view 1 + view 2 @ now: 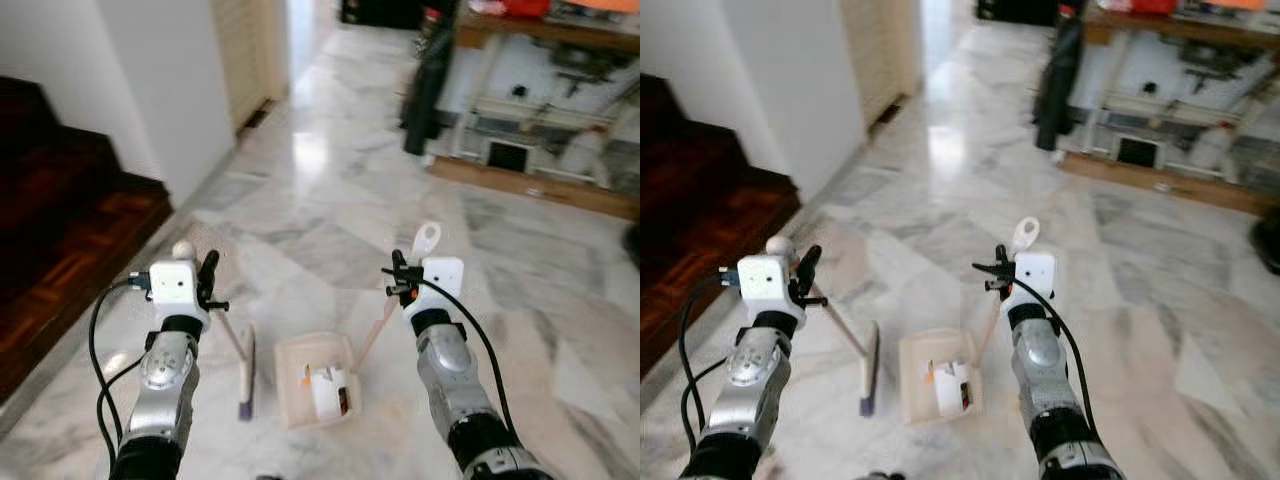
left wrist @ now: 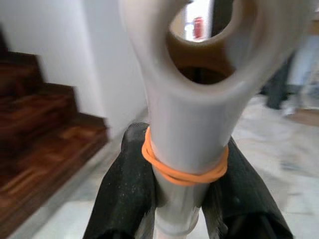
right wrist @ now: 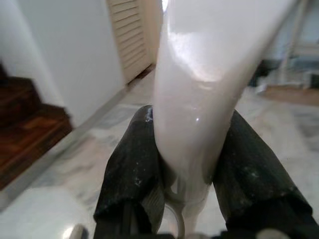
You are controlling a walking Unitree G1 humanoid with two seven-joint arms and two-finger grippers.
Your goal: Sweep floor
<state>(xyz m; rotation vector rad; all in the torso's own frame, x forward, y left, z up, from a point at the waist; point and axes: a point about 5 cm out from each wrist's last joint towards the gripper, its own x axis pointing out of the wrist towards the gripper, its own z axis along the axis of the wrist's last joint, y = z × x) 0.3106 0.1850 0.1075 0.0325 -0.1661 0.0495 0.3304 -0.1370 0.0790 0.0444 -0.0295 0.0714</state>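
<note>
**A:** What stood on the far left?

**B:** Dark wooden stairs point(image 1: 60, 230), and beside them a white wall point(image 1: 165, 90), both bordering the marble floor point(image 1: 330, 210).

**A:** And the left arm?

**B:** The left gripper point(image 1: 207, 283) was raised over the floor, near the foot of the stairs. Its two black fingers point(image 2: 127, 189) were closed tight round the pale handle of the broom point(image 1: 243, 362). In the left wrist view an orange rubber band point(image 2: 185, 172) circled that handle just above the fingers, and the handle's looped end sat close to the camera. From the gripper the handle slanted down to the broom head, which lay on the floor just left of the dustpan point(image 1: 316, 378).

**A:** Where was the dustpan?

**B:** On the floor between the two arms, cream-coloured, with some white scraps and a bit of orange inside. What exactly they were, I couldn't tell.

**A:** The right arm?

**B:** The right gripper point(image 1: 398, 281) was clamped on the dustpan's long white handle, fingers point(image 3: 133, 169) pressed against either side of it. The handle's hanging loop stuck up above the gripper.

**A:** Anything further right?

**B:** Blurred, at the floor's far edge: a wooden table point(image 1: 540, 30) with cluttered things under it, and something dark point(image 1: 428, 85) leaning by its left end.
</note>
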